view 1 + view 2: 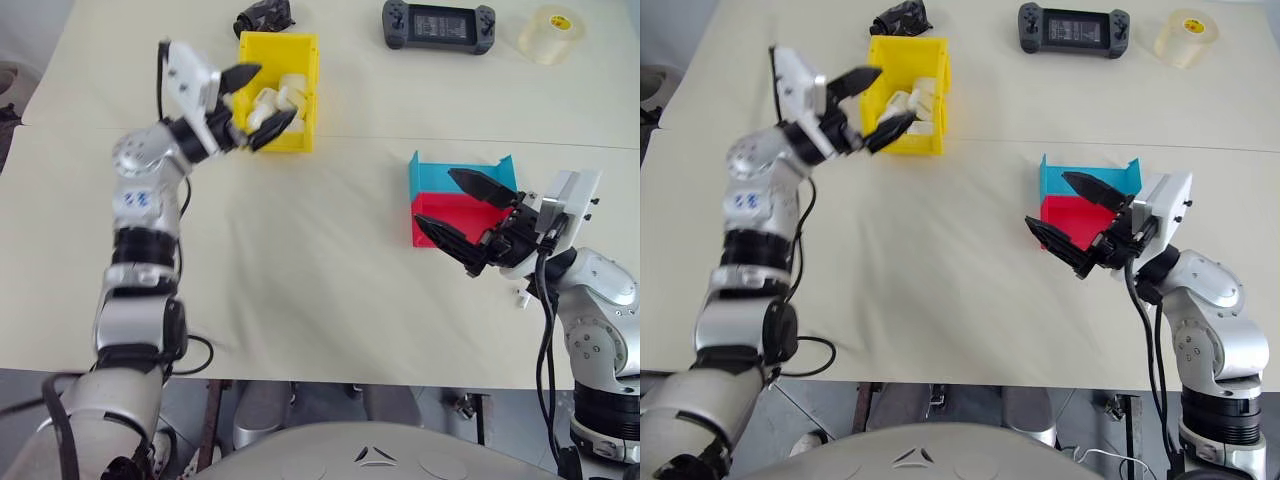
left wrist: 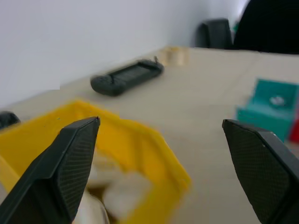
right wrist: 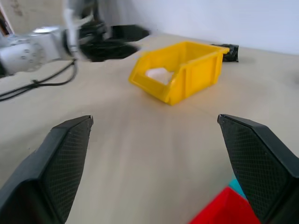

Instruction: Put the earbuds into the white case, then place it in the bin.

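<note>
Evidently a drop-off pose: left gripper (image 1: 250, 105) fingers spread wide, nothing held, at the near-left edge of the bin (image 1: 305, 95).
White items are seen inside the bin; the white case (image 1: 268, 100) is judged to be among them, earbuds not discernible. Right gripper (image 1: 465, 215) is parked wide apart and empty over the red tray (image 1: 440, 207), clear of the work.

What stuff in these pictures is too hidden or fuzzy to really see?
- White things in the bin: the left gripper covers part of them in the head views and the left wrist view blurs them, so which one is the white case is unclear.
- Earbuds: too small to pick out.
- Black object behind the bin: cut off by the top edge.
- Red tray: partly covered by the right gripper.
</note>
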### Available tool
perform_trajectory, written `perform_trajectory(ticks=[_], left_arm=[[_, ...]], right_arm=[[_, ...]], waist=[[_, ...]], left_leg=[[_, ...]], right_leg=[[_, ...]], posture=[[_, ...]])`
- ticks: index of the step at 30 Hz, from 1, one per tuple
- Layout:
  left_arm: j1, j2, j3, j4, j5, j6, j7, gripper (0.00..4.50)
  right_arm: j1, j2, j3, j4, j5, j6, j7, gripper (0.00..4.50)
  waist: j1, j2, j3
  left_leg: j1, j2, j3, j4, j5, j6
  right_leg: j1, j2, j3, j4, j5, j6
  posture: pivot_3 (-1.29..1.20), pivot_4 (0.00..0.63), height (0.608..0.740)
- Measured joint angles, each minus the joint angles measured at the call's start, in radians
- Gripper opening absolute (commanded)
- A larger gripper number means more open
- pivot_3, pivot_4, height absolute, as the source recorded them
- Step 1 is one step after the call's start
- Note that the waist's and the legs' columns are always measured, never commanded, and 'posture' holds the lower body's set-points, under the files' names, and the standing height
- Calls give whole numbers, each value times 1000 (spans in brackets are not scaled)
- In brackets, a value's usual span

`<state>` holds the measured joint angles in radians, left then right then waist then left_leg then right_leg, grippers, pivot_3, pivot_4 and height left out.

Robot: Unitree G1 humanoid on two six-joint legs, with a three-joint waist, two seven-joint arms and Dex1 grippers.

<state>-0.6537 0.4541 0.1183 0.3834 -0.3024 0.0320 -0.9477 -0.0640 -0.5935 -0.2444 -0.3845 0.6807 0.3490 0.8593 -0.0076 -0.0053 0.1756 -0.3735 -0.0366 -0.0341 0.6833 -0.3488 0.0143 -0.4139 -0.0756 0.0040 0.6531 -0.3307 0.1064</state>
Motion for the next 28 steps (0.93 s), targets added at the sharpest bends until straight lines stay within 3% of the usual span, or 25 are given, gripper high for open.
perform_trajectory(ticks=[6,13,18,28], left_arm=[[382,133,75,-423,-131,150,-47,4472],[633,162,146,-649,-164,177,-7,4472],[650,171,182,-684,-163,153,31,4472],[514,158,174,-640,-162,176,139,4472]], right_arm=[[-72,-49,11,119,-35,-44,108,4500],[-138,-67,33,205,-65,-67,186,4500],[-147,-90,36,243,-80,-80,225,4500],[-57,-111,-8,250,-99,-111,224,4500]], waist=[[8,0,0],[15,1,0],[21,1,0],[29,1,0]], left_leg=[[1,0,-2,0,1,0],[3,-1,-4,-1,0,0],[2,-1,-4,-1,0,0],[2,-1,-4,-1,0,0]], right_leg=[[4,-2,-1,-7,0,0],[6,-2,-1,-9,0,0],[6,-2,-2,-9,0,0],[6,-2,-2,-9,0,0]], posture=[[0,150,740],[0,150,740],[0,150,740],[0,150,740]])
